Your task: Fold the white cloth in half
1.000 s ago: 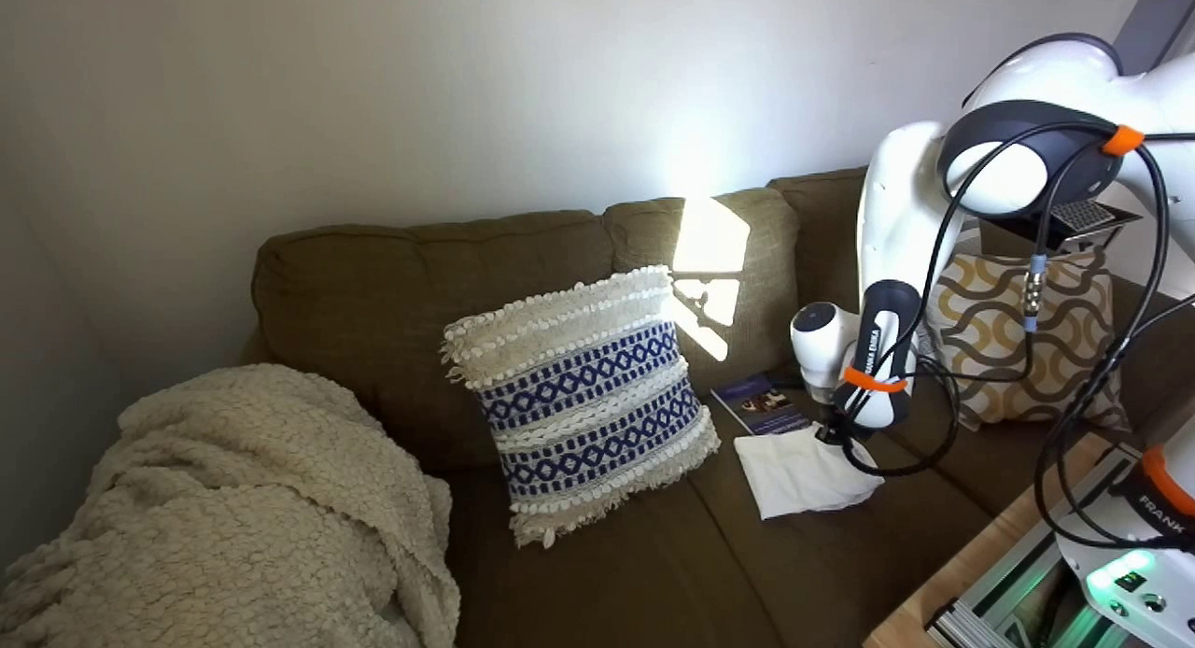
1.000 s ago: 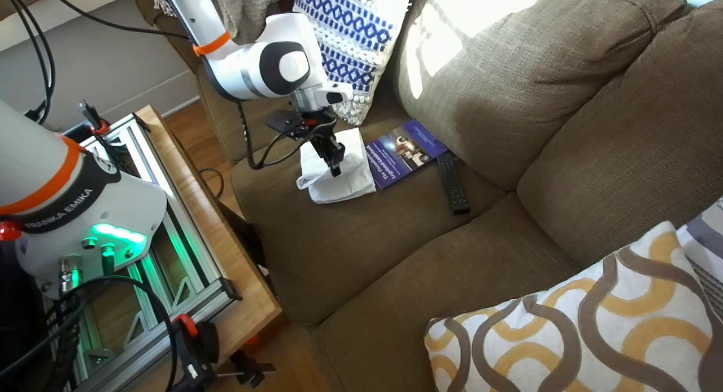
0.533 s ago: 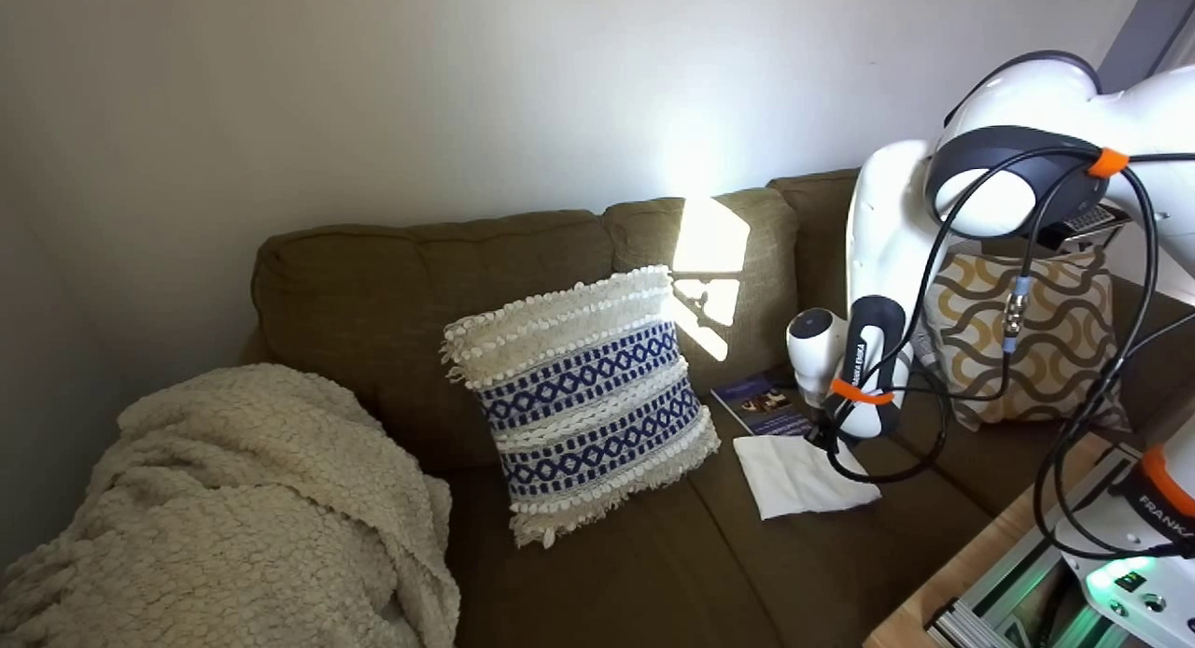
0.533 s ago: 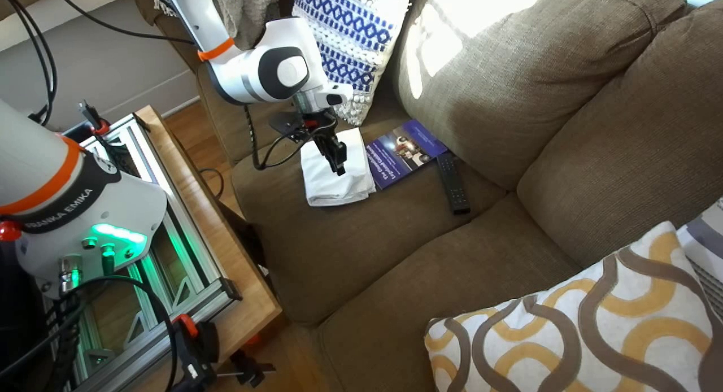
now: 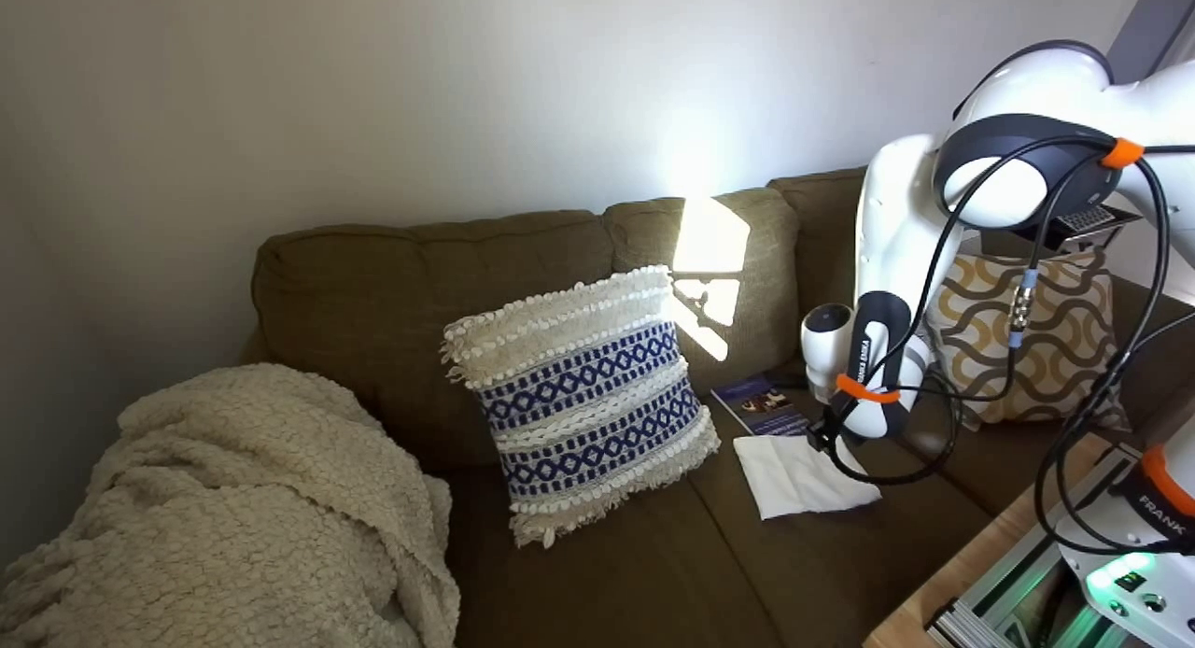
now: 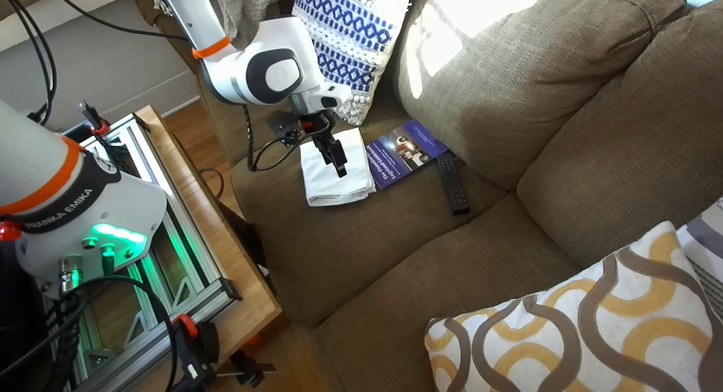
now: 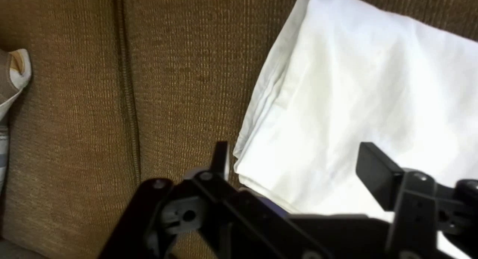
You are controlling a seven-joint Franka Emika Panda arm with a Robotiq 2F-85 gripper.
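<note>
The white cloth (image 6: 322,184) lies flat on the brown sofa seat, with stacked layers showing along its edge in the wrist view. It also appears in an exterior view (image 5: 789,480), partly covered by the arm. My gripper (image 7: 295,158) is open above the cloth, and nothing is between its fingers. One finger (image 7: 219,160) stands just off the cloth's layered edge, over bare sofa; the opposite finger (image 7: 377,173) is over the white fabric. In an exterior view the gripper (image 6: 341,170) points down over the cloth; its exact height is hard to tell.
Beside the cloth lie a purple book (image 6: 402,153) and a black remote (image 6: 453,183). A blue-and-white fringed pillow (image 5: 588,410), a bunched cream blanket (image 5: 243,517) and a yellow-brown patterned pillow (image 6: 570,335) rest on the sofa. The robot's wooden table (image 6: 248,304) borders the seat.
The jaws have opened and let go of the cloth. Its raised, bunched edge has dropped flat. The arm dipped slightly, then rose and shifted a little.
</note>
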